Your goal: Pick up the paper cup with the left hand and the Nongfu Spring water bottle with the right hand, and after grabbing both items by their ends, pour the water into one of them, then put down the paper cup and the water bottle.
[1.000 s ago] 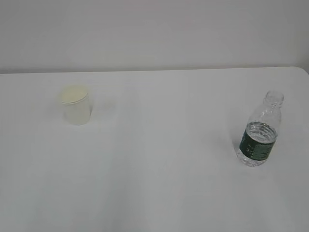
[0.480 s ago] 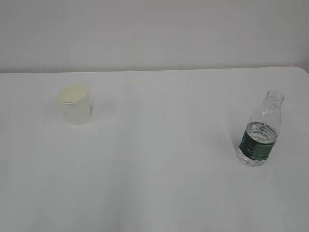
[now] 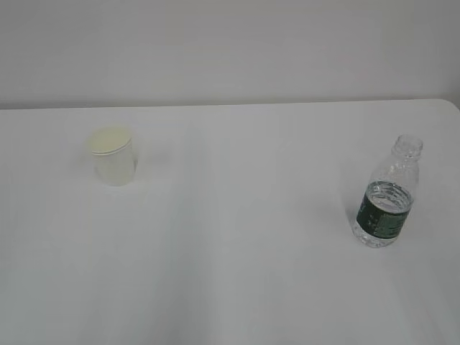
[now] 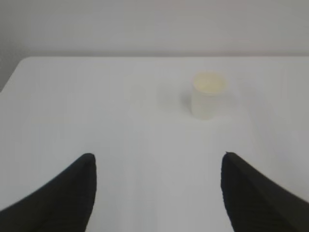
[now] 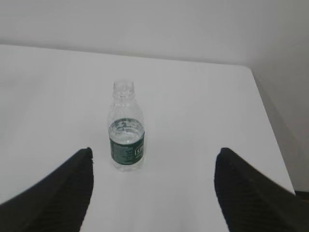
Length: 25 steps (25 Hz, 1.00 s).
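1. While both arms hang back, the paper cup (image 3: 113,157) sits upright at the exterior view's upper left, and the Nongfu Spring water bottle (image 3: 387,194) stands capless at right.
2. Left hand (image 4: 158,166) and right hand (image 5: 153,162) are both spread wide, holding nothing.

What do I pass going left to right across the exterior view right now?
paper cup, standing upright on the white table → a wide bare stretch of tabletop → Nongfu Spring water bottle, upright, capless, partly filled with water. Neither end effector shows in this view.
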{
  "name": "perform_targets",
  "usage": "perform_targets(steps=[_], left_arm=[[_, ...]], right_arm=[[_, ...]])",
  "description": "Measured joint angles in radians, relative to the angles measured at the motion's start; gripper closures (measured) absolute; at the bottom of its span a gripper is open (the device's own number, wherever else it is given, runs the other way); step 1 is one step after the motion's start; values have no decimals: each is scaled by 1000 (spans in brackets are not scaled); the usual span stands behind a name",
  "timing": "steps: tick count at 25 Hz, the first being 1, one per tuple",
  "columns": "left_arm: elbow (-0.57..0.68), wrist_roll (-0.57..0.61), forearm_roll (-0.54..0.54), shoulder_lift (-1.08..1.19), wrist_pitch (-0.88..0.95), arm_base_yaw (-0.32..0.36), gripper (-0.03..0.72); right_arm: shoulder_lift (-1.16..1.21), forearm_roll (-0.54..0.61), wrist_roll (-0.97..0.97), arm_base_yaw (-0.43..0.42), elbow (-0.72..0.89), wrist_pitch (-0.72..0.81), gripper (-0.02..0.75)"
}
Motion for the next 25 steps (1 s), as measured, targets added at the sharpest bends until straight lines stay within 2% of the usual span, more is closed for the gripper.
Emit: perform_targets(steps=[17, 25], left_arm=[[0, 0, 0, 239, -345, 0, 112], [0, 0, 0, 377, -456, 0, 138]], right_arm=[[228, 14, -17, 0, 0, -330, 153], [335, 14, -19, 0, 0, -474, 162]])
